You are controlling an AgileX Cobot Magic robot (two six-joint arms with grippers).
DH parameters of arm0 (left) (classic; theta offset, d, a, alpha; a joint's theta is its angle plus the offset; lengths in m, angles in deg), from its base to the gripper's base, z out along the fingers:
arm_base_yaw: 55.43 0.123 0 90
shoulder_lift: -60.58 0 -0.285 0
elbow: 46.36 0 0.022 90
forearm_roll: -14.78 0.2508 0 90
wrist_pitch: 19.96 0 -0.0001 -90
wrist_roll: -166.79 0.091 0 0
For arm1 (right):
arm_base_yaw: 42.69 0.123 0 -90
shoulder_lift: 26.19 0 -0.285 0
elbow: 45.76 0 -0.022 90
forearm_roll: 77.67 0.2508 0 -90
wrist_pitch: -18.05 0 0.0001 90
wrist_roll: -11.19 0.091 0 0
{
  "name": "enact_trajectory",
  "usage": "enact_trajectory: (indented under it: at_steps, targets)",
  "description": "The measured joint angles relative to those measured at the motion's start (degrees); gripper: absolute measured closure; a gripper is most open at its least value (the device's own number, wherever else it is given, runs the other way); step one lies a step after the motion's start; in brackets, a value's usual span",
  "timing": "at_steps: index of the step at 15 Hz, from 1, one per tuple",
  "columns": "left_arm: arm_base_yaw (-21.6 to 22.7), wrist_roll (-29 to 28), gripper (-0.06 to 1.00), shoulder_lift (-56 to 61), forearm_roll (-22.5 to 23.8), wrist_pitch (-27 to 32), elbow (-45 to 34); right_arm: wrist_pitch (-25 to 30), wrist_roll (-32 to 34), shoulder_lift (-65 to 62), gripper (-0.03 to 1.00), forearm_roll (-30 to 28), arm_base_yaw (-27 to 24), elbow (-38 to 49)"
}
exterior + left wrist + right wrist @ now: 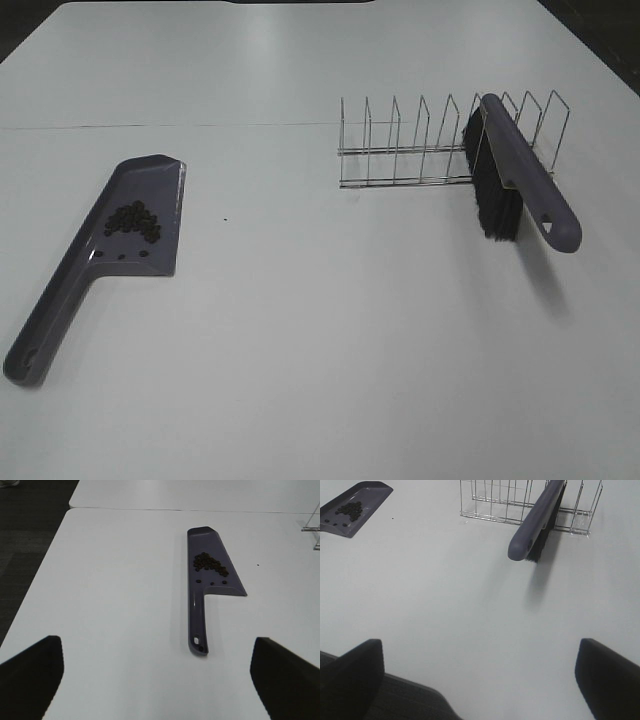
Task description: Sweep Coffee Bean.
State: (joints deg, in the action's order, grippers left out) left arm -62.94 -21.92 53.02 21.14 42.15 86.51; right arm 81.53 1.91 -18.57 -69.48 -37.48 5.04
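The coffee beans (133,220) lie in a loose heap inside a purple-grey dustpan (55,310) at the table's left. A tiny dark speck lies on the table just right of the pan. A purple brush (525,170) with black bristles rests tilted in a wire rack (400,150) at the right. In the left wrist view the open left gripper (157,672) is empty, back from the dustpan's handle (197,620) and the beans (210,564). In the right wrist view the open right gripper (480,672) is empty, well short of the brush (537,517). Neither gripper shows in the high view.
The wire rack (495,500) has several upright dividers. The table's left edge and dark floor (25,540) show in the left wrist view. The table's near edge (420,692) lies under the right gripper. A seam (150,126) runs across the table behind the dustpan.
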Motion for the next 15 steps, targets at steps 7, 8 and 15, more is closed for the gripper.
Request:
enact_trajectory:
  at_steps: [7, 8, 15]
  targets:
    - [13.3, 0.0, 0.03, 0.0, 0.1, 0.0, 0.0, 0.0, 0.0, 0.0, 0.01, 0.5, 0.0, 0.0]
    - [13.3, 0.0, 0.03, 0.0, 0.1, 0.0, 0.0, 0.0, 0.0, 0.0, 0.01, 0.5, 0.0, 0.0]
    - [12.0, 0.0, 0.03, 0.0, 0.1, 0.0, 0.0, 0.0, 0.0, 0.0, 0.01, 0.5, -2.4, 0.0]
